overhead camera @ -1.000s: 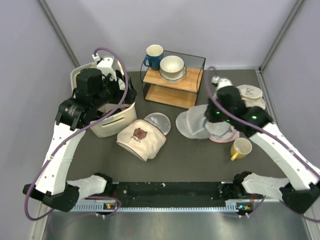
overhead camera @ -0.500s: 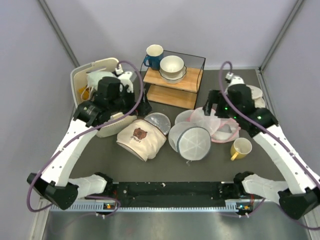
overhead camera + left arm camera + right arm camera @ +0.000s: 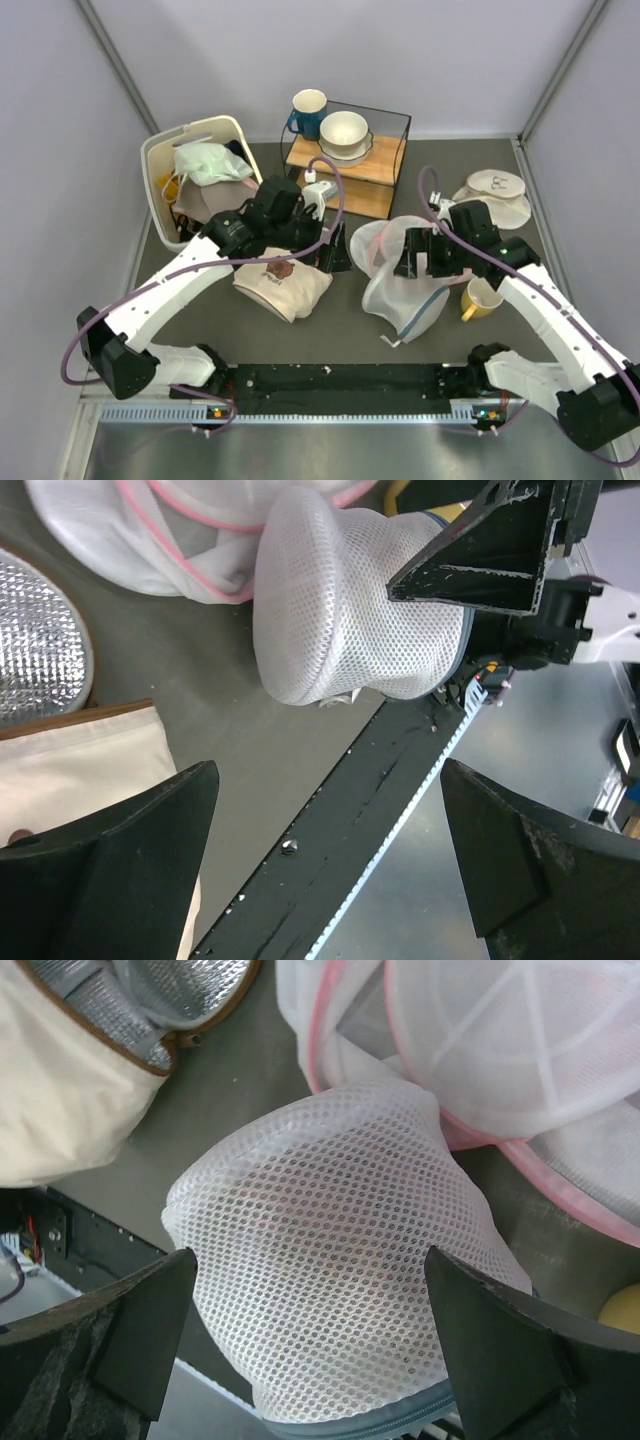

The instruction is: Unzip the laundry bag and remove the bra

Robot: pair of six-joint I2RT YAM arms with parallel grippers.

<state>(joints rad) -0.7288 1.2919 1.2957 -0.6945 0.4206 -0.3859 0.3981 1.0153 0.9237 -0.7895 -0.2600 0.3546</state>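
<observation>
The right end effector is open over the laundry bag, its fingers set wide and not gripping the mesh. The bag is bunched below them, right of the tabletop's middle, and sags toward the near edge; what it holds cannot be made out. Pink-trimmed mesh bags lie just behind it. The left end effector, fingers apart and holding nothing, hovers near the middle beside the beige cloth, facing the bag.
</observation>
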